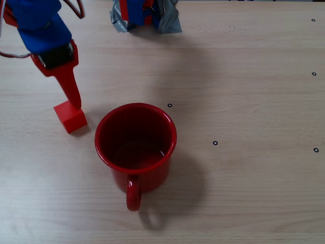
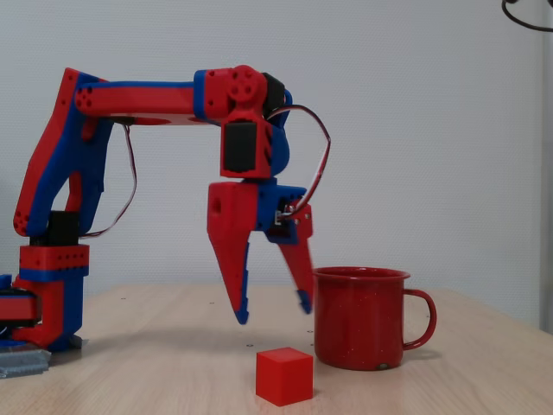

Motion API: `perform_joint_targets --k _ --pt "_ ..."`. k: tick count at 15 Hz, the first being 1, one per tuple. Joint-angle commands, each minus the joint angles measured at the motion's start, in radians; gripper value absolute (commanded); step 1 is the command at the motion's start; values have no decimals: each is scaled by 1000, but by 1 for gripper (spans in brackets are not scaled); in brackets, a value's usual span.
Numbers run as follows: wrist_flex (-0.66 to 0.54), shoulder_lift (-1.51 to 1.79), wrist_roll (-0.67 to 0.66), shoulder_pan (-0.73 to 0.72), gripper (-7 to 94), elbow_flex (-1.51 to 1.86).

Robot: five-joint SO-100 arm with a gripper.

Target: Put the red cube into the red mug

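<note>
Pincer (image 2: pixel 272 313) hangs spread wide, holding nothing, above the red cube (image 2: pixel 283 376) on the table.

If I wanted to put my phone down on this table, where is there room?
The widest bare wood lies right of the red mug in the overhead fixed view, out to the table edge. It's crowded left of the mug, where the open gripper hangs over the red cube.

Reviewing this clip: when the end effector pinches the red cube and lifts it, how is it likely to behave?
The red cube looks rigid, with flat faces and sharp edges, so it should probably sit square between the fingers and not roll. Its matte surface suggests decent grip. It is small beside the red mug, so likely light. The end effector hangs open above it.
</note>
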Motion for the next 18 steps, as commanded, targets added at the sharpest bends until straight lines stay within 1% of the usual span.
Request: perform_joint_targets --k 1,8,12,14,17,18 --pt "-23 14 8 28 37 -46" --pt "-184 -81 48 9 35 9" --pt "-225 -89 67 -14 33 71" --pt "-218 -89 58 -23 28 75" --pt "-235 -81 67 -28 9 75" --pt "-239 -81 67 -28 5 74"
